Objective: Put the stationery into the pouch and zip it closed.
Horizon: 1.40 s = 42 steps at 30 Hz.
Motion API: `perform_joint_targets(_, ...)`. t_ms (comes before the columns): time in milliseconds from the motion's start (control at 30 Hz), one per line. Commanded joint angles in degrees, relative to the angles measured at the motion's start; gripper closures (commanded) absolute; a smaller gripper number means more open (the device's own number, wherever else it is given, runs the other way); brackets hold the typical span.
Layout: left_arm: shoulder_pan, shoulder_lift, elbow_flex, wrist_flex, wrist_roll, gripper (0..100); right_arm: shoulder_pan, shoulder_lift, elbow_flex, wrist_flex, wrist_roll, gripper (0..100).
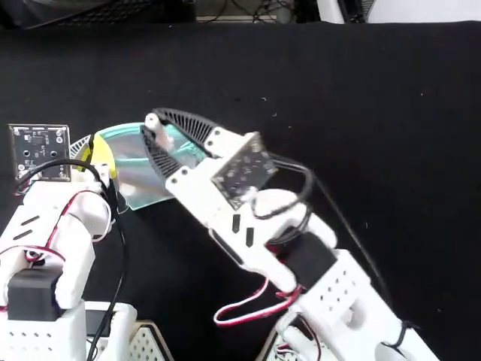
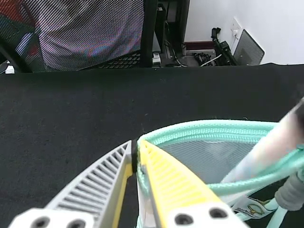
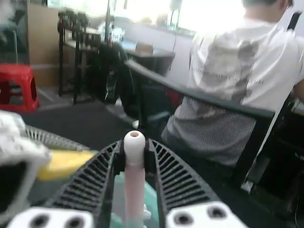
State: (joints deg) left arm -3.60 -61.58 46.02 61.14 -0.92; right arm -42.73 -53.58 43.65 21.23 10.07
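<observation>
On the left, holds the mouth open with the left gripper (image 2: 135, 153), its white and yellow-taped fingers pinched together on the rim of the mint-green zip pouch with a see-through mesh side (image 2: 213, 132). Grips only a thin bite of that edge, so could well slip free under a sideways push from the right and let the opening sag shut. Towards the middle, could snag the zip tape or the mesh instead of sliding in, given the slant of the pale pink pen with a white end (image 3: 134, 190). On the right, clamps that pen between the black ribbed fingers of the right gripper (image 3: 134, 148); letting go too high probably means a roll off onto the black cloth table (image 1: 338, 90). As for the container: lies unzipped left of the table's middle, takes the pen across its rim with the lower end seemingly just inside, and hides whether anything else is in there.
</observation>
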Motion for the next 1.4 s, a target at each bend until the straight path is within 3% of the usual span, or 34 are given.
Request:
perform_joint_targets(0, -0.2, 9.0, 9.5, 2.0, 0.1, 97, 3.0, 0.4, 4.7, -1.1, -0.1, 98.6)
perform_joint_targets(100, -0.2, 9.0, 9.8, 1.6, 0.1, 97, 5.5, 0.3, 8.0, -0.4, -0.2, 98.6)
perform_joint_targets(200, -0.2, 9.0, 10.9, -0.1, 0.1, 97, 5.7, 0.5, 5.9, 7.4, -0.2, 96.4)
perform_joint_targets(400, 0.0, 9.0, 11.5, -0.7, 0.1, 97, 5.6, 0.5, -11.6, 30.3, -0.7, 67.9)
perform_joint_targets(633, 0.0, 9.0, 11.6, -0.5, 0.1, 97, 5.9, 0.4, -36.2, 47.4, -3.3, 67.3)
perform_joint_targets(767, 0.0, 9.0, 11.6, -0.5, 0.1, 97, 5.7, 1.1, -36.0, 53.5, -3.7, 69.4)
perform_joint_targets(900, 0.0, 9.0, 11.6, -0.4, 0.1, 97, 5.9, 3.3, -24.4, 52.9, -3.3, 77.2)
perform_joint_targets(1167, -0.1, 9.0, 11.6, -0.4, 0.1, 97, 5.7, 4.6, -5.2, 32.8, -3.8, 66.7)
perform_joint_targets(1267, -0.2, 9.0, 11.6, -0.4, 0.1, 97, 5.9, 4.6, -2.6, 27.0, -3.8, 66.8)
perform_joint_targets(1367, -0.1, 9.0, 11.6, -0.4, 0.1, 97, 6.0, 4.6, -1.5, 22.9, -3.7, 73.6)
